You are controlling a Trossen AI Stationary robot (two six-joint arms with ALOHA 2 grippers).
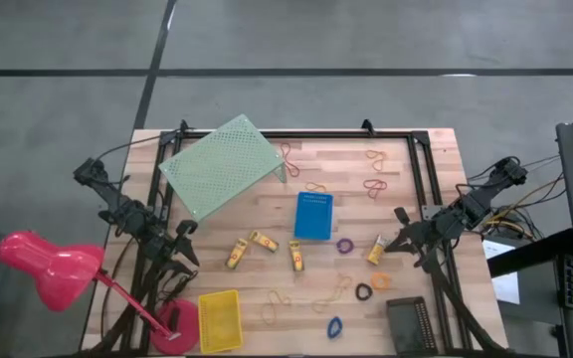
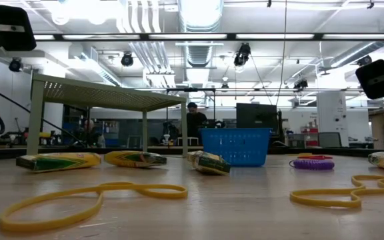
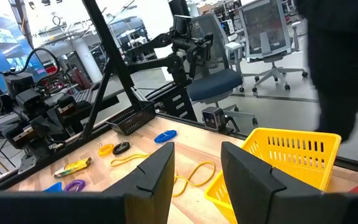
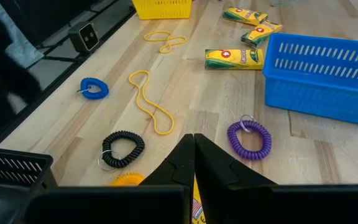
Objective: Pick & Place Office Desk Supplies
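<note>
Several small yellow boxes (image 1: 263,240) (image 4: 234,58) lie flat mid-table, one (image 1: 377,249) just under my right gripper. Purple (image 4: 250,138), black (image 4: 123,148), orange (image 4: 129,180) and blue (image 4: 94,88) coil rings lie on the wood. So do tan rubber bands (image 4: 149,102) (image 2: 92,200). My right gripper (image 4: 194,160) hangs shut above the table's right side, tipped down, holding nothing. At the left edge my left gripper (image 3: 197,183) points level with its fingers apart and nothing between them.
A blue bin (image 1: 313,215) stands mid-table, a yellow bin (image 1: 220,320) near left, a black bin (image 1: 412,324) near right. The pale green perforated riser (image 1: 217,164) stands at the far left. A pink lamp (image 1: 48,268) leans at the near left corner. People show in the room behind.
</note>
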